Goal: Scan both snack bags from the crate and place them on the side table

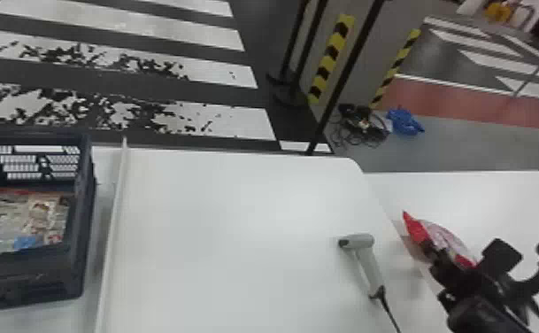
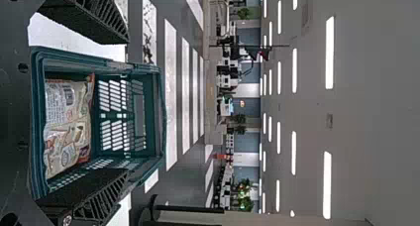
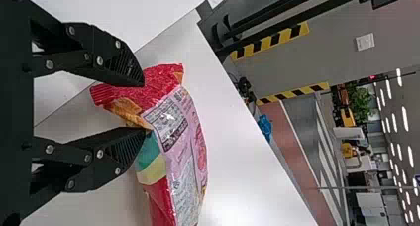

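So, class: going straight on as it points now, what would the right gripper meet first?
The right gripper would likely meet the pink snack bag first, though any gap is hard to judge.

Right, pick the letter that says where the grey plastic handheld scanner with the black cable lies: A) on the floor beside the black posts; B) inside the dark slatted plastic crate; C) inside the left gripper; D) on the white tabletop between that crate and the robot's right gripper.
D: the scanner lies on the white tabletop, with the crate to its left and the right gripper to its right.
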Robot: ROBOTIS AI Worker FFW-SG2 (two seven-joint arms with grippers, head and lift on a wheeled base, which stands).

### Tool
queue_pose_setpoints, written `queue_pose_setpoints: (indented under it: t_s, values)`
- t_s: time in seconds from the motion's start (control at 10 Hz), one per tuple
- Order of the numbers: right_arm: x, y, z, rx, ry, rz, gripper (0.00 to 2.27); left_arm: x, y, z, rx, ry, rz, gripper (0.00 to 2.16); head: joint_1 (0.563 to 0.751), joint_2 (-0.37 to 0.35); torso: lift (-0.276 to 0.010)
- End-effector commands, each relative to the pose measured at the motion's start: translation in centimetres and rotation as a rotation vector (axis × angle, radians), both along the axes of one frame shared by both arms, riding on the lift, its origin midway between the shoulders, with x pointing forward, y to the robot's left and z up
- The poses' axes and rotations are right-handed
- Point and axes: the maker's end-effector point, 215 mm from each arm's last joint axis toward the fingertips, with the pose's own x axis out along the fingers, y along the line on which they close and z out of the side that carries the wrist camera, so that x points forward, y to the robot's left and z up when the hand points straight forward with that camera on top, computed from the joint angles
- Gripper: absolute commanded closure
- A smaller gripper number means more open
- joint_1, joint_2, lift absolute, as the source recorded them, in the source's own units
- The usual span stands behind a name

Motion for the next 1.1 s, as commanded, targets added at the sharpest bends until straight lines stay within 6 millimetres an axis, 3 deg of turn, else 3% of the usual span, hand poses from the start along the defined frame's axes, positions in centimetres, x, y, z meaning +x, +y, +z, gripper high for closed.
queue_pose_setpoints:
  t_s: [0.0, 0.2, 0.5, 0.7, 0.9, 1.0]
  values:
    - [-0.1, 0.0, 0.8, -0.037, -0.024, -0.011, 0.05, 0.0, 0.0, 0.3, -0.001, -0.007, 0.001, 0.07, 0.695, -0.35, -0.098]
    - [0.9, 0.8, 4.6, -0.119, -0.074, 0.008, 0.05, 0.0, 0.1, 0.2, -0.001, -0.006, 0.003, 0.07, 0.695, -0.35, -0.098]
    - [3.8, 6.6, 9.0, -0.191, -0.145, 0.095, 0.05, 0.1, 0.1, 0.4, -0.001, -0.009, 0.003, 0.07, 0.695, -0.35, -0.098]
    - [5.4, 10.2, 13.2, -0.313, -0.191, 0.184, 0.05, 0.2, 0.2, 0.5, -0.002, -0.012, 0.003, 0.07, 0.695, -0.35, -0.098]
    - [6.3, 18.0, 16.0, -0.458, -0.267, 0.289, 0.05, 0.5, 0.0, 0.7, -0.003, -0.016, 0.0, 0.07, 0.695, -0.326, -0.098]
    - [6.2, 21.6, 16.0, -0.476, -0.287, 0.331, 0.05, 0.5, 0.0, 0.8, -0.003, -0.018, 0.001, 0.07, 0.695, -0.303, -0.098]
